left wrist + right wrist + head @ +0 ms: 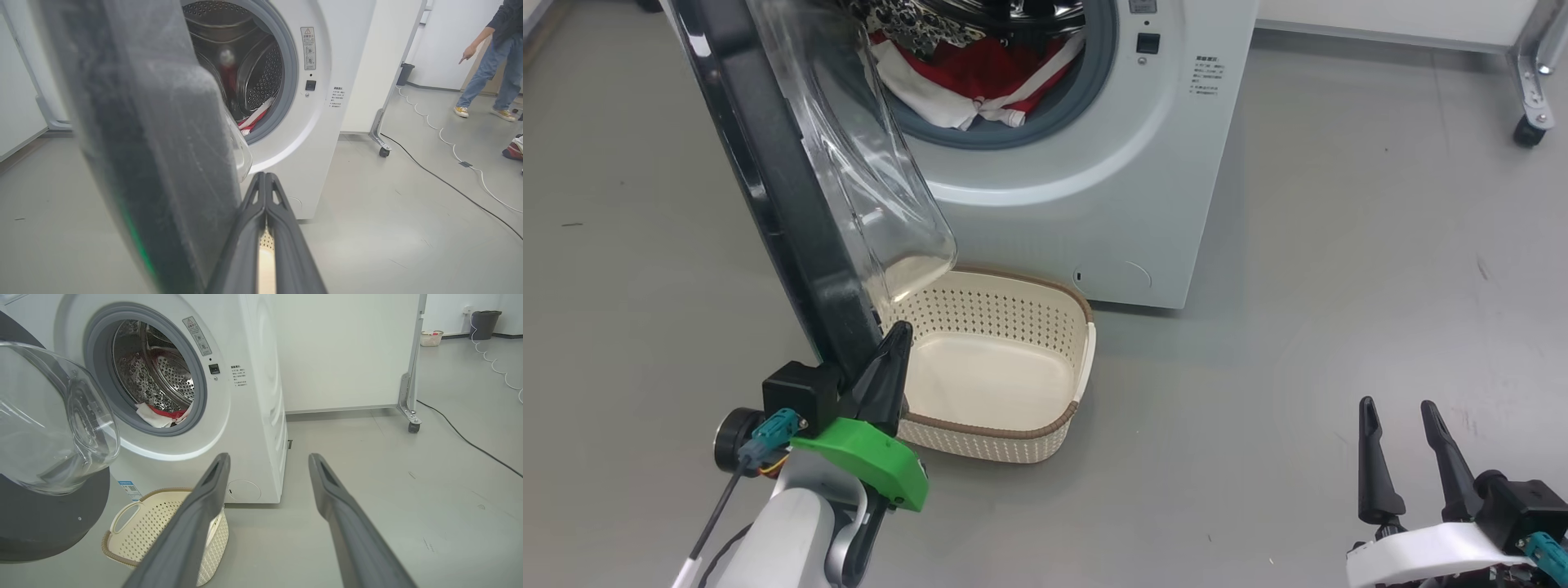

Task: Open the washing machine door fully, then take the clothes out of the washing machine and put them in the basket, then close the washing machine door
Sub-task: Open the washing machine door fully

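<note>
The washing machine [1111,188] stands with its mouth uncovered. The washing machine door [776,188] swings out towards me, its glass bowl [882,188] hanging over the basket [1086,359]. Red and white clothes [980,73] lie in the drum, seen too as clothes [159,414] at the drum's lower lip. The cream basket [143,526] sits on the floor before the machine with nothing in it. My left gripper [897,335] is shut on nothing, its tip close against the inner side of the door's black rim [143,143]. My right gripper [1398,407] hovers open at the lower right, far from the machine.
A white partition on castors [412,426] stands right of the machine, with a black cable [449,183] across the grey floor. A person [490,61] stands far off to the right. A small basket [431,337] and a dark bin [484,322] sit at the far wall.
</note>
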Controlling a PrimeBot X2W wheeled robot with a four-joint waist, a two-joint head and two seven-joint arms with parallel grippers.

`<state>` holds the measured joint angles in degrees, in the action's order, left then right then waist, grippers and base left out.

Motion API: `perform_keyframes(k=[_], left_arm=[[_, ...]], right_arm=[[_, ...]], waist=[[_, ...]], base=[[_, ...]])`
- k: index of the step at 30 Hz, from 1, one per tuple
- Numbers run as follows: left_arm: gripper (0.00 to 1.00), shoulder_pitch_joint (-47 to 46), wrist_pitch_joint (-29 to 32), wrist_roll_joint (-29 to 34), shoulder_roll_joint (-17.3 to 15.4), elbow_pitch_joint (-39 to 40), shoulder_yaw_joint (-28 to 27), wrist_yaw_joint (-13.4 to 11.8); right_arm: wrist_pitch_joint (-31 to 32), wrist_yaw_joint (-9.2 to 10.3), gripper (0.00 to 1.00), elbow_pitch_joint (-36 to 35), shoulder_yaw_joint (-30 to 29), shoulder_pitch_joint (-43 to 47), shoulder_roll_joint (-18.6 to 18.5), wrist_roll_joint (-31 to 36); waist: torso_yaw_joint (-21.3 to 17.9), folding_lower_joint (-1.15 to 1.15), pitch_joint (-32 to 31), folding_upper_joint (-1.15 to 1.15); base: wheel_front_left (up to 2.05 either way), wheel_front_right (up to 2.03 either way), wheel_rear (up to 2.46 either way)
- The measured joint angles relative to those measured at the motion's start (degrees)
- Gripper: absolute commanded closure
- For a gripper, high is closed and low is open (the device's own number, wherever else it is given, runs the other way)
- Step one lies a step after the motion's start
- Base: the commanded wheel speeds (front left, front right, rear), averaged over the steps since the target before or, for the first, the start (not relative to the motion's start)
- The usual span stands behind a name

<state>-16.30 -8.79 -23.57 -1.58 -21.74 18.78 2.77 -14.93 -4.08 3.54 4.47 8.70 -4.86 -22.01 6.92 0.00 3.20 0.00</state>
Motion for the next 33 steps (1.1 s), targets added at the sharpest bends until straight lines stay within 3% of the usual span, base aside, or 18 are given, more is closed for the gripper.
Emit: perform_keyframes(k=[22,33], left_arm=[[1.00,-0.37,-1.60,-0.77,-0.11,-2.34,-2.41,-0.80],[1.00,-1.16,-2.65,-3.11,-1.79,-2.36,-7.16,-2.01]], right_arm=[[0.00,-0.90,0.00,0.15,-0.08,0.02,0.51,0.49],[0.00,-1.15,0.00,-0.07,0.48,-0.04,0.51,1.25]], waist=[[6.81,0.00,0.62,0.00],[9.39,0.00,3.18,0.00]], base=[[0.00,0.00,0.00],[0.00,0.00,0.00]])
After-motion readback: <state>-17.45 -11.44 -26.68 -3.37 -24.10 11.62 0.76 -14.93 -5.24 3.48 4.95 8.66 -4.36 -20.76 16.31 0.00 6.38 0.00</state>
